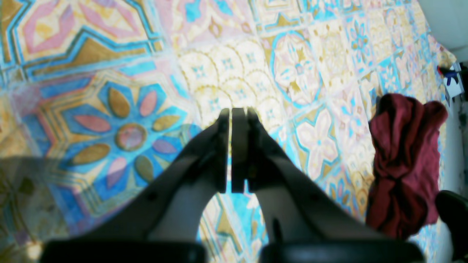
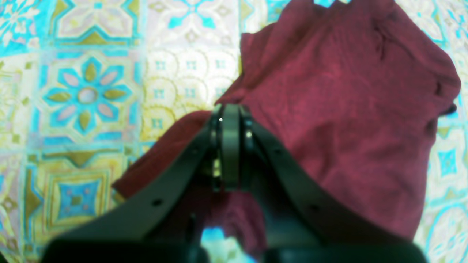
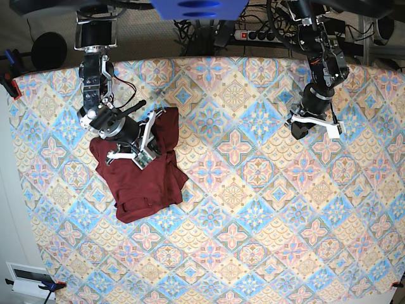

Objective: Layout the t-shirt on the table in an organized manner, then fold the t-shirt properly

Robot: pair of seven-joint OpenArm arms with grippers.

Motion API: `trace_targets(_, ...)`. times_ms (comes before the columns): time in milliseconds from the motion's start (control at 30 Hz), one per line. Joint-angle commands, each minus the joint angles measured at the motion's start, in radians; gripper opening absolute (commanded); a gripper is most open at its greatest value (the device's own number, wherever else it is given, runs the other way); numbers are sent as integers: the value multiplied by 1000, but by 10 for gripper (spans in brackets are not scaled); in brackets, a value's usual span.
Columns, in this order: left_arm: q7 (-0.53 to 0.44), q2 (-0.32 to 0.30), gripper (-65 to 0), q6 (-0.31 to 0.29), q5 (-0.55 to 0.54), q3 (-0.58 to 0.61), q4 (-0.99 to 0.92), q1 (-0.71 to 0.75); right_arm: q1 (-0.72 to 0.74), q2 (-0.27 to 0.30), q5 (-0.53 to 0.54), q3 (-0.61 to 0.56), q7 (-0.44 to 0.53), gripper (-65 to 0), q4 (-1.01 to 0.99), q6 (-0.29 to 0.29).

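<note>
The t-shirt point(image 3: 142, 174) is a crumpled dark maroon heap on the left part of the table point(image 3: 253, 209). My right gripper point(image 3: 144, 147) hangs over its upper half. In the right wrist view that gripper point(image 2: 230, 111) is shut, its tips over the t-shirt point(image 2: 340, 109) near the left edge, with no fabric visibly pinched. My left gripper point(image 3: 299, 130) is far off at the table's right rear. Its fingers point(image 1: 234, 113) are shut on nothing above bare tablecloth point(image 1: 120, 91), and the t-shirt point(image 1: 402, 164) lies at that frame's right.
Clamps hold the cloth at the table corners point(image 3: 11, 85), one also seen as a blue-black clip point(image 1: 451, 75). A power strip and cables point(image 3: 259, 35) lie behind the far edge. A white box point(image 3: 25, 278) sits off the near left corner.
</note>
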Motion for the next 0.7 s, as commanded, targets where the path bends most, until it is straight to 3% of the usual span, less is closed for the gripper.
trace_targets(0,-14,-5,-646,-10,-10,-1,16,1,27,3,11,-18,13,-649,14,3)
trace_targets(433,-18,-5,-646,-10,-11,-1,16,18,345,-34,10,-69,22,-649,-355,3)
trace_targets(667,-20,-5,-646,-10,-14,-1,16,18,406,-34,10,-69,123,-649,-576,3)
